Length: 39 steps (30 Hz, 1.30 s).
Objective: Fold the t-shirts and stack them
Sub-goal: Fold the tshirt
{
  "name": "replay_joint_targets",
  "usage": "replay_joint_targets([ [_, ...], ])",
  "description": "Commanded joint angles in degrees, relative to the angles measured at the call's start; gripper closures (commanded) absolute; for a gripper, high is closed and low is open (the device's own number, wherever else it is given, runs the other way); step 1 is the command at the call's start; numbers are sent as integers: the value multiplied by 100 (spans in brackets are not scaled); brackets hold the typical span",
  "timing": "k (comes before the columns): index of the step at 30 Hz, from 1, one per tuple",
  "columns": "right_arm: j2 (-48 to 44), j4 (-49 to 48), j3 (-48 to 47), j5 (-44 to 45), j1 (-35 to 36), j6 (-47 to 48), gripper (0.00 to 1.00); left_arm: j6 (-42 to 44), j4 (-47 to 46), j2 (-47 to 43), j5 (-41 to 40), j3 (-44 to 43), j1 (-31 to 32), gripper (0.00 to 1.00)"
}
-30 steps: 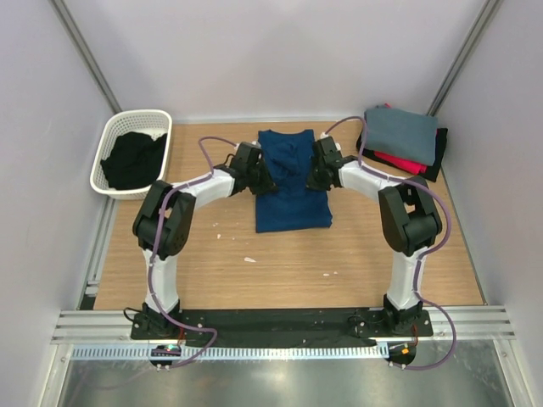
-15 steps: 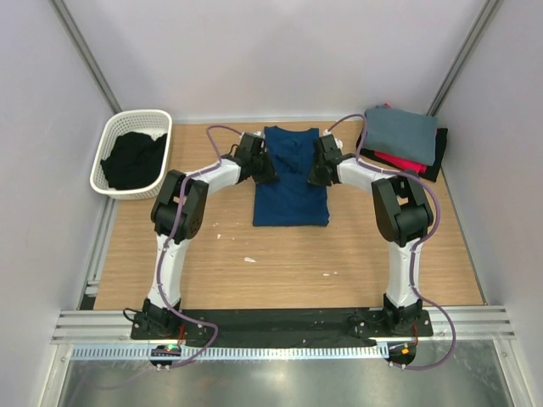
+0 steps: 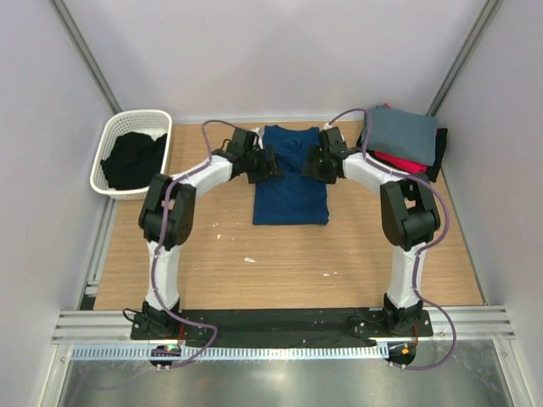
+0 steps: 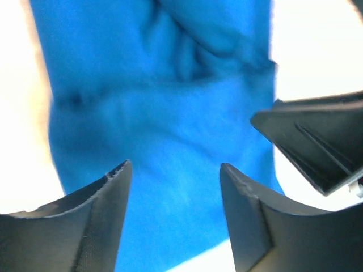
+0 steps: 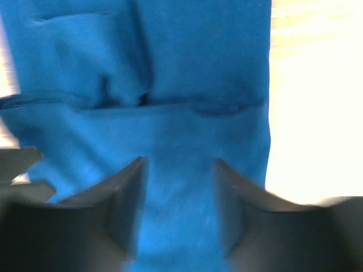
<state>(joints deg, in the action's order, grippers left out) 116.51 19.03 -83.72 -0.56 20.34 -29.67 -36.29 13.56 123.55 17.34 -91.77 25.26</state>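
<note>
A navy blue cloth t-shirt (image 3: 291,191), folded lengthwise into a narrow strip, lies flat on the pale wooden counter (image 3: 280,263) at the middle of the far edge, its collar end toward that edge. The left claw (image 3: 270,164) hangs over the strip's left edge and the right claw (image 3: 310,164) over its right edge, facing each other across the upper half. Both wrist views show the fingers spread apart with rumpled blue cloth beneath the gap, so each claw is released and grips nothing. In the far right corner sits a pile: a grey folded tee (image 3: 400,131) on top, a red tee (image 3: 399,161) under it and a black tee (image 3: 439,148) lowest. A white plastic lattice basket (image 3: 114,131) in the far left corner holds crumpled black cloth (image 3: 133,161).
</note>
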Motion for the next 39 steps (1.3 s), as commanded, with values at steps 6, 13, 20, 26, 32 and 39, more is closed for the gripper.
replay_joint_targets([
  [6,-2226,778,741,-190,-21,-91,22,-448,235,-2535,50,1545,129,31],
  [13,-3423,708,2561,29,-4,-329,31,-818,-152,-3715,-240,3383,129,31],
  [20,-3548,146,3379,3,-4,-338,35,-818,-468,-3435,-231,3754,138,35],
  [26,-3029,-364,3495,-85,-12,-338,40,-801,-715,-2775,-161,3710,138,42],
  [32,-2730,-540,3336,-94,-12,-285,45,-695,-758,-2362,-319,3596,138,47],
  [39,-2449,-803,3292,-120,-12,-364,49,-642,-741,-1992,-451,3393,138,57],
])
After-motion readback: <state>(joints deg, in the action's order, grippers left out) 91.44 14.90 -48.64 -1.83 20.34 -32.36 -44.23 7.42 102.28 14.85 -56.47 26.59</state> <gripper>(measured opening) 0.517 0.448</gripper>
